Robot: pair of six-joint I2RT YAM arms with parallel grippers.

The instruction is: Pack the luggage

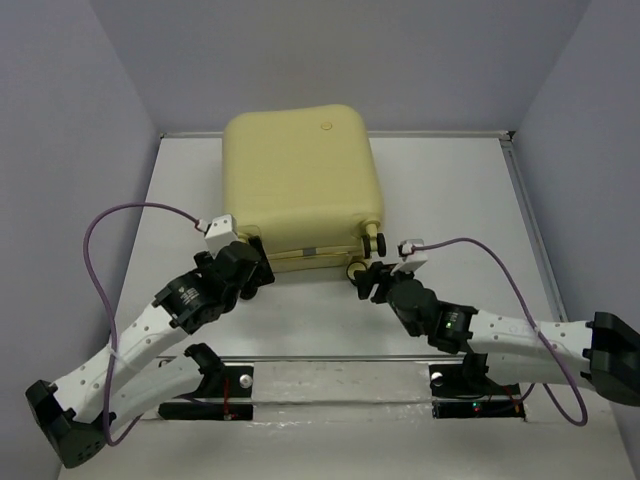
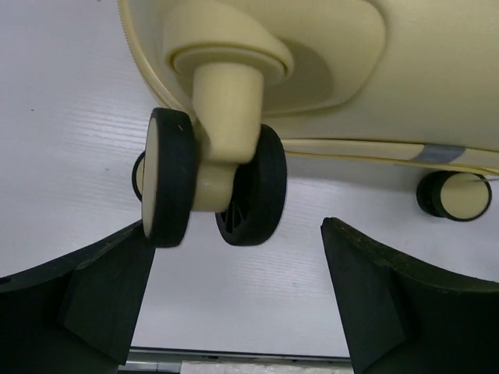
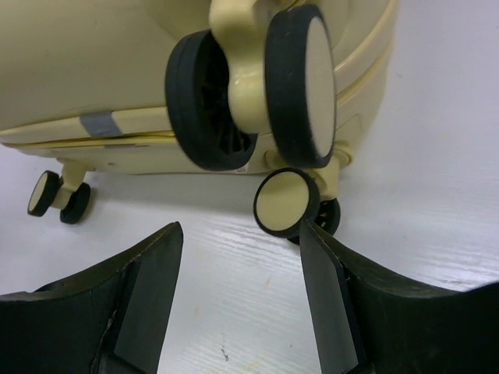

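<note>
The pale yellow luggage [image 1: 300, 180] lies flat and closed at the back middle of the table, its caster wheels facing the arms. My left gripper [image 1: 262, 268] is open at the near left corner; in the left wrist view the gripper [image 2: 238, 273] sits just below a black-and-cream caster [image 2: 210, 183], whose left wheel is close to my left finger. My right gripper [image 1: 366, 280] is open at the near right corner; in the right wrist view the gripper [image 3: 242, 257] is below the casters [image 3: 257, 93], and a lower wheel [image 3: 288, 202] sits by my right finger.
The white table [image 1: 460, 200] has grey walls at the back and both sides. Purple cables [image 1: 100, 260] loop from both wrists. Two black arm mounts [image 1: 220, 385] sit along the near edge. A far caster [image 2: 452, 195] shows in the left wrist view.
</note>
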